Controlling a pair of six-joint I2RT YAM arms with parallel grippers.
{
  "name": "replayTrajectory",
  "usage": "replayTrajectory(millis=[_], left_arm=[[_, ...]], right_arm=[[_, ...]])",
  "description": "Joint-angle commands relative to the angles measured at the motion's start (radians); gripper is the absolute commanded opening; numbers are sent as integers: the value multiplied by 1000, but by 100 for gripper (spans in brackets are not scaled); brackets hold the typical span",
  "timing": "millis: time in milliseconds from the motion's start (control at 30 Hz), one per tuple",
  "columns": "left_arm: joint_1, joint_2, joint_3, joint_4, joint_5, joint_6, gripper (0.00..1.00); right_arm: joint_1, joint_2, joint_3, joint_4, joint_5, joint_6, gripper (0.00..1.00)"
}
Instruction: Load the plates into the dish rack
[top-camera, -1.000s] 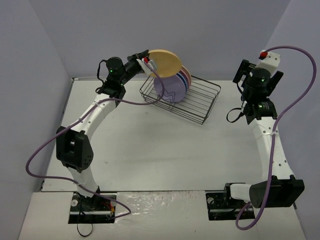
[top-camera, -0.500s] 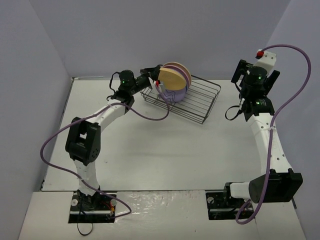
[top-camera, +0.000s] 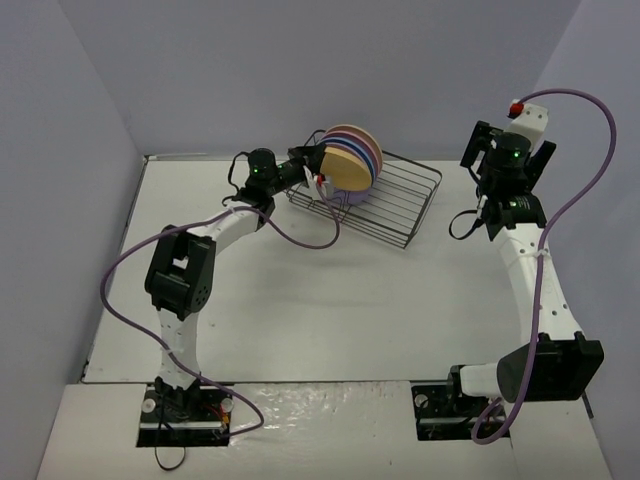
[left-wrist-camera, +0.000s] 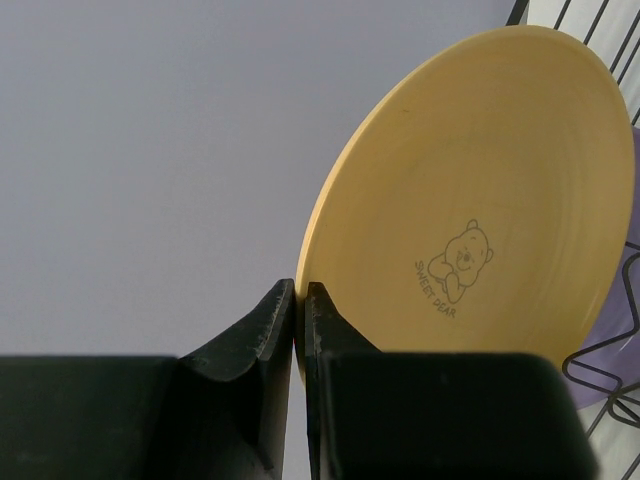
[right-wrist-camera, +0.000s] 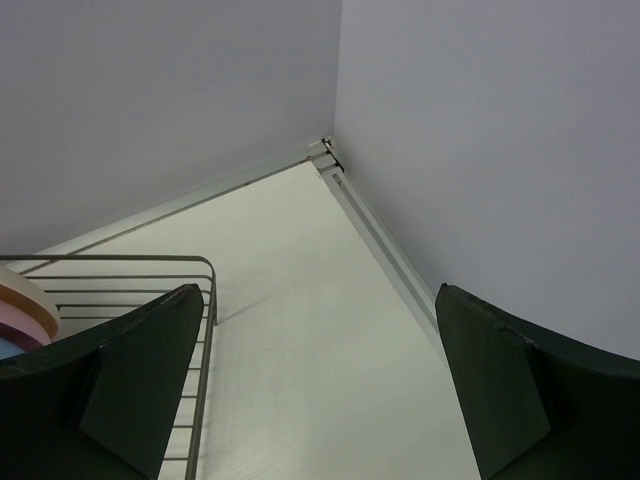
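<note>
The dark wire dish rack (top-camera: 400, 200) stands at the back of the table. Several plates stand on edge in its left end; I make out lilac, pink and cream rims (top-camera: 368, 150) behind the front one. The yellow-orange plate (top-camera: 347, 163) is upright at the front of that row. My left gripper (top-camera: 318, 172) is shut on its rim; in the left wrist view the fingers (left-wrist-camera: 300, 330) pinch the plate's edge (left-wrist-camera: 470, 210), which bears a bear print. My right gripper (right-wrist-camera: 320, 380) is open and empty, held high beyond the rack's right end (right-wrist-camera: 200, 300).
Grey walls close in the table at back and sides. The rack's right half (top-camera: 410, 195) holds no plates. The table's back right corner (right-wrist-camera: 325, 150) shows in the right wrist view.
My left gripper has carried the yellow-orange plate down and to the right, from above the rack's left end into the row of standing plates. The right arm shifted only slightly.
</note>
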Motion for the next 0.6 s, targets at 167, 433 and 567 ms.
replayTrajectory(millis=[167,433,567], left_arm=[[12,-5,106,77,71,72,0],[40,61,197,70,129,74,0],[48,90,218,42,164,76,0]], right_arm=[[-7,17,48,55,5,-10,100],[-7,37,59,41,0,-1,100],[-7,37,61,38,-1,1,100]])
